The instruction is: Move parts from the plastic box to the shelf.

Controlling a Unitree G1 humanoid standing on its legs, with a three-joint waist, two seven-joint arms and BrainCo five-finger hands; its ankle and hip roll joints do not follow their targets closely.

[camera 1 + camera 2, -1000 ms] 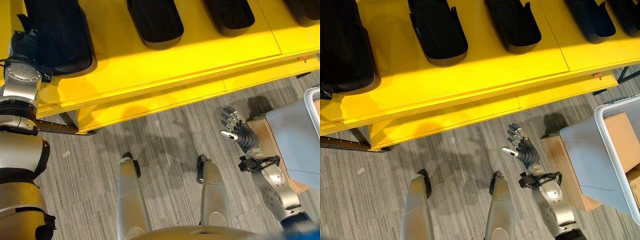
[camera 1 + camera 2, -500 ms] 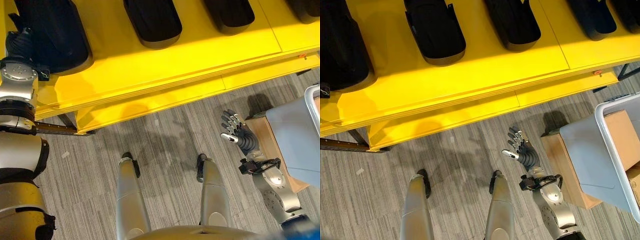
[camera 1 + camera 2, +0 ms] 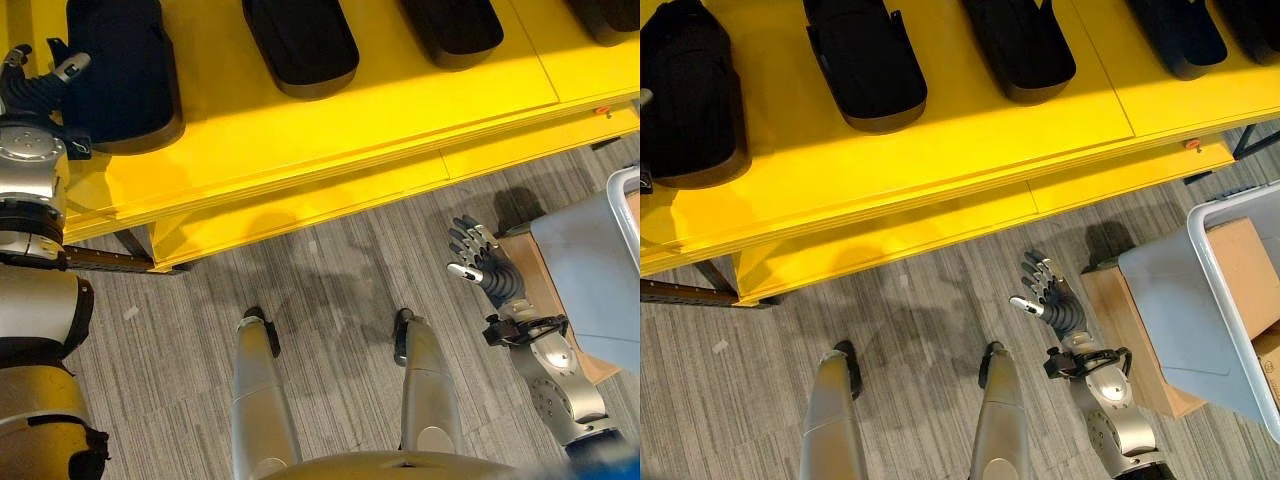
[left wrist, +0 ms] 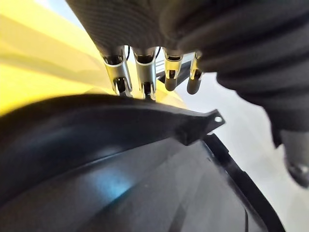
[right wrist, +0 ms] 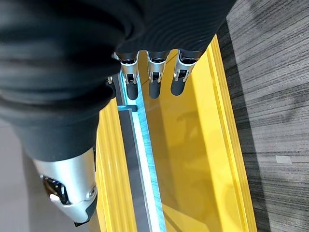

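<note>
A yellow shelf [image 3: 940,150] spans the scene from 9 to 2 o'clock, with a lower yellow tier [image 3: 940,225] stepping out beneath its front edge. Black parts [image 3: 862,62] lie in a row on the top level, well apart from one another. Below it is grey striped carpet floor [image 3: 920,330]. At 3 o'clock a pale grey plastic box [image 3: 1200,300] sits on a brown cardboard carton [image 3: 1120,320]. The left hand [image 3: 38,75] is at 10 o'clock, just beside the leftmost part [image 3: 120,65], its fingers [image 4: 140,72] straight and spread past the part's rim, holding nothing. The right hand [image 3: 1052,298] hangs over the floor at 4 o'clock near the carton, fingers apart and empty.
</note>
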